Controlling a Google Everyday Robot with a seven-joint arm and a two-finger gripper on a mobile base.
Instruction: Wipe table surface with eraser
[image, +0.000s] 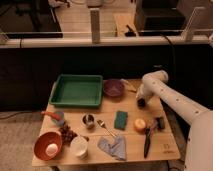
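The table surface (131, 150) is a small top of pale wooden planks crowded with items. A dark green rectangular pad (120, 119) lies flat near the middle. A small dark block (160, 122) lies at the right edge. I cannot tell which of the two is the eraser. My white arm comes in from the lower right and bends over the back right corner. My gripper (142, 103) points down there, just right of the purple bowl (113, 87) and behind the orange fruit (140, 124). It holds nothing that I can see.
A green tray (77, 91) stands at the back left. A metal cup (88, 120), a fork (106, 128), a grey-blue cloth (114, 147), a white cup (78, 146), an orange bowl with an egg (48, 146), grapes (66, 133) and a black long tool (147, 141) fill the front.
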